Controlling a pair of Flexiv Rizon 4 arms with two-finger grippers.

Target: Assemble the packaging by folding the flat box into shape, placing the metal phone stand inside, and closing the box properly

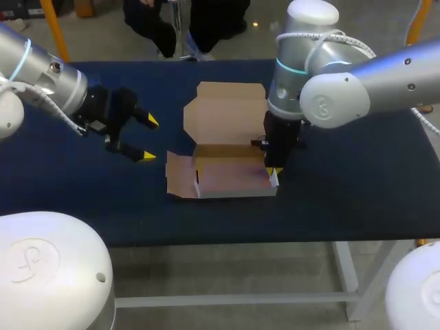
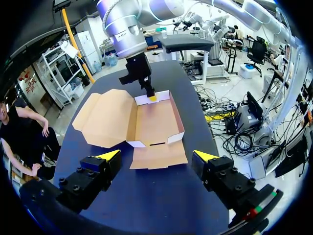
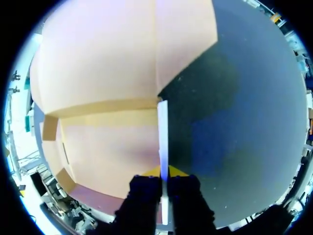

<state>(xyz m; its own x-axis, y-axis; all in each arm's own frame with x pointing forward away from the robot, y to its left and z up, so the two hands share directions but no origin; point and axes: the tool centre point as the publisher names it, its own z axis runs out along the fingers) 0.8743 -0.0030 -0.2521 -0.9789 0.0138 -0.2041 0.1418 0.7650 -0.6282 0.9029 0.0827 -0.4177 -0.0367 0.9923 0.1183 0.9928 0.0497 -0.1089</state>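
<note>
Blue table carries my half-folded box at centre; my right gripper pinches its right wall, tips visible on either side, while my left gripper hangs wide open, empty, beside it.

Box on table, right fingers astride its right wall.

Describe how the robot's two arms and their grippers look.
The left arm and right arm are glossy silver-grey rounded tubes with teal rings at joints and pale cables looped outside. The left gripper and right gripper are black, blocky, with bright yellow fingertips.
</note>
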